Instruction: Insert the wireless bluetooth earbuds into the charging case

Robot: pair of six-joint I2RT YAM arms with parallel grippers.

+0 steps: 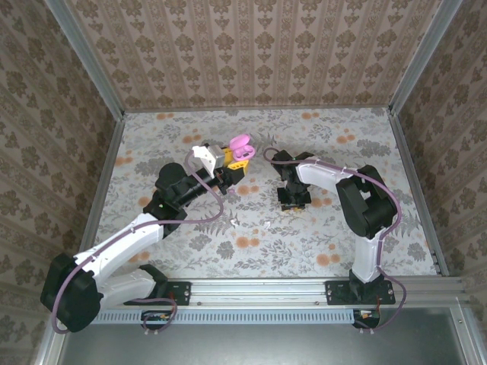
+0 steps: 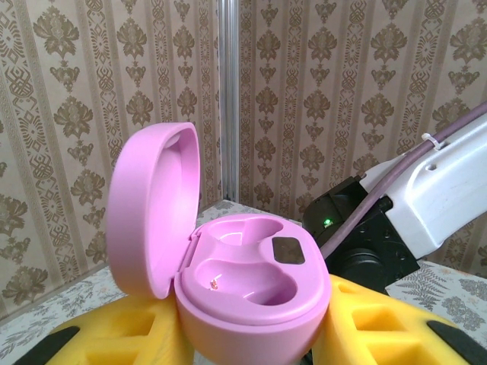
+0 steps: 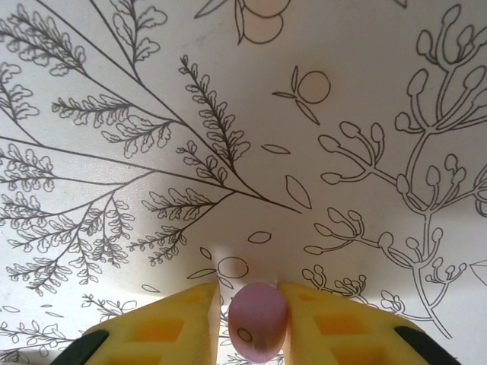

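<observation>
1. risk – slip: the pink earbud [image 3: 259,315] is small, smooth and rounded, and it sits right at the tips of the right gripper [image 1: 293,199]. we judge that a quick lift off the floral table [image 3: 152,114] could squirt it out.
2. risk – misfit: the earbud must meet a shaped well [image 2: 243,280] in the pink charging case [image 2: 251,296]. if it arrives turned the wrong way it may perch on the rim instead of seating.
3. risk – case shift: the case is held in the air, well apart from the earbud. a firm push could twist it in the grip or knock the raised lid [image 2: 148,213] down.
4. right jaws: nearly closed, with both yellow pads [image 3: 171,327] touching the earbud's sides – pinched, low at the table.
5. left gripper [image 1: 234,160]: jaws closed narrowly on the case's lower body, lid open. both wells look empty.
</observation>
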